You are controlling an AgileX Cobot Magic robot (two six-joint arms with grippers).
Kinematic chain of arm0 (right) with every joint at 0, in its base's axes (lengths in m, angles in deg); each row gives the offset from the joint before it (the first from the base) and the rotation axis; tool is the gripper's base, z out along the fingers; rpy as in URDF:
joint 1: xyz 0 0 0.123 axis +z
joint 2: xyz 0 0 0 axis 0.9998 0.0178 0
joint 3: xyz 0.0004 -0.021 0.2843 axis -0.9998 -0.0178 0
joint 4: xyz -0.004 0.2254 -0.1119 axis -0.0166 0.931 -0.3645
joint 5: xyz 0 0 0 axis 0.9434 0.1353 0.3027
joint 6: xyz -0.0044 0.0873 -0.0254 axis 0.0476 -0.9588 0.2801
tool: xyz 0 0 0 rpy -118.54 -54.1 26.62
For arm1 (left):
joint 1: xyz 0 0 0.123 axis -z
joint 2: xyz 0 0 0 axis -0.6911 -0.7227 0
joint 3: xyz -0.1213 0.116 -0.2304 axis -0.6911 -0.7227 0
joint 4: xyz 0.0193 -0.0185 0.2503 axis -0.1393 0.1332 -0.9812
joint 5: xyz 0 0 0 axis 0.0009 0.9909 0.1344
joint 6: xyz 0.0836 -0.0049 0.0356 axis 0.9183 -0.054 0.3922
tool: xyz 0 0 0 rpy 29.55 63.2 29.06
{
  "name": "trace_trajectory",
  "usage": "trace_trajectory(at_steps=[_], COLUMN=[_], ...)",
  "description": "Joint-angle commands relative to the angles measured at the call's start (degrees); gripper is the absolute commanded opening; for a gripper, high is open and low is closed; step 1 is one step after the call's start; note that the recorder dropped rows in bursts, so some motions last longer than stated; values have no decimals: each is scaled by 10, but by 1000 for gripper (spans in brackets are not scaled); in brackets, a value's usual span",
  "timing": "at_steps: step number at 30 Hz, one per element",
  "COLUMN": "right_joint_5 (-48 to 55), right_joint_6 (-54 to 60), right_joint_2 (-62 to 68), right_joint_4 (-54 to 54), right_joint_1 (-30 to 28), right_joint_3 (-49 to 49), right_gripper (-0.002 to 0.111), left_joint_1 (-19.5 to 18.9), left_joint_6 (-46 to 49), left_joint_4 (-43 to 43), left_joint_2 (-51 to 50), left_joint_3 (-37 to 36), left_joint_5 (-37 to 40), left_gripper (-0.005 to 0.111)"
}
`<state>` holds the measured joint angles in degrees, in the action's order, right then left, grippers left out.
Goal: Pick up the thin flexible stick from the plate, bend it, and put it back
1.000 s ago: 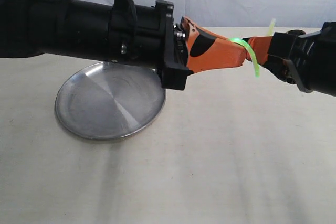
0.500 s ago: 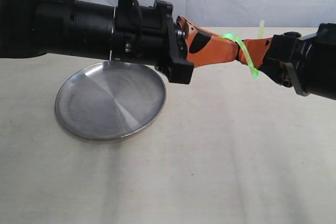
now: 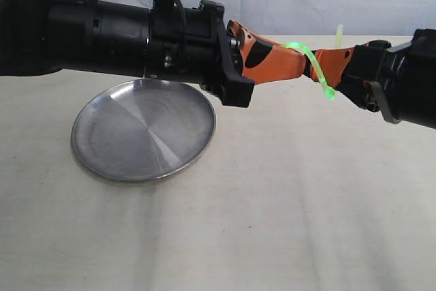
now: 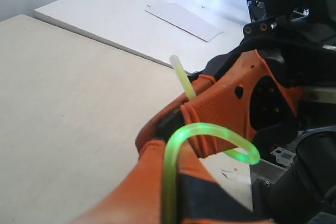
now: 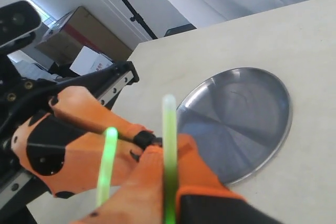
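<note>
The thin flexible stick (image 3: 315, 66) glows bright green and is bent into a tight arc in the air, right of the plate (image 3: 136, 134). My left gripper (image 3: 306, 66) reaches in from the left and is shut on one part of the stick. My right gripper (image 3: 327, 67) comes from the right, tip to tip with it, and is shut on the other part. In the left wrist view the stick (image 4: 210, 129) loops from my left gripper (image 4: 170, 150) toward the right fingers (image 4: 231, 103). The right wrist view shows the stick (image 5: 169, 129) rising straight out of my right gripper (image 5: 169, 148), with the plate (image 5: 241, 119) bare beyond it.
The plate lies on a beige table (image 3: 272, 202) under the left arm (image 3: 102, 32). A white curtain hangs behind. A second table with a white sheet (image 4: 184, 18) stands off to one side, and cardboard boxes (image 5: 79, 40) lie beyond the table edge.
Over the second the left gripper moved slightly sideways and the stick's arc shifted with it. In the last half second almost nothing moved.
</note>
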<state>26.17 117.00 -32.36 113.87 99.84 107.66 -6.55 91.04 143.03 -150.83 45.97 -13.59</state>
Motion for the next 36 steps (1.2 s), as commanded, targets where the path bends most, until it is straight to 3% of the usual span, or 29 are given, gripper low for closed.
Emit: trace_trajectory(at_steps=[1,21,36], right_joint_5=[56,56,65], right_joint_6=[11,15,53], right_joint_2=[-5,-5,1], right_joint_4=[10,13,38], right_joint_1=[6,6,6], right_joint_3=[1,1,0], right_gripper=[-1,-1,-1], left_joint_1=[1,1,1], left_joint_6=[-18,-45,-30], left_joint_4=[11,11,11], left_joint_2=[-6,-21,-55], left_joint_3=[0,0,0], left_joint_5=[-57,-73,31], left_gripper=[0,0,0])
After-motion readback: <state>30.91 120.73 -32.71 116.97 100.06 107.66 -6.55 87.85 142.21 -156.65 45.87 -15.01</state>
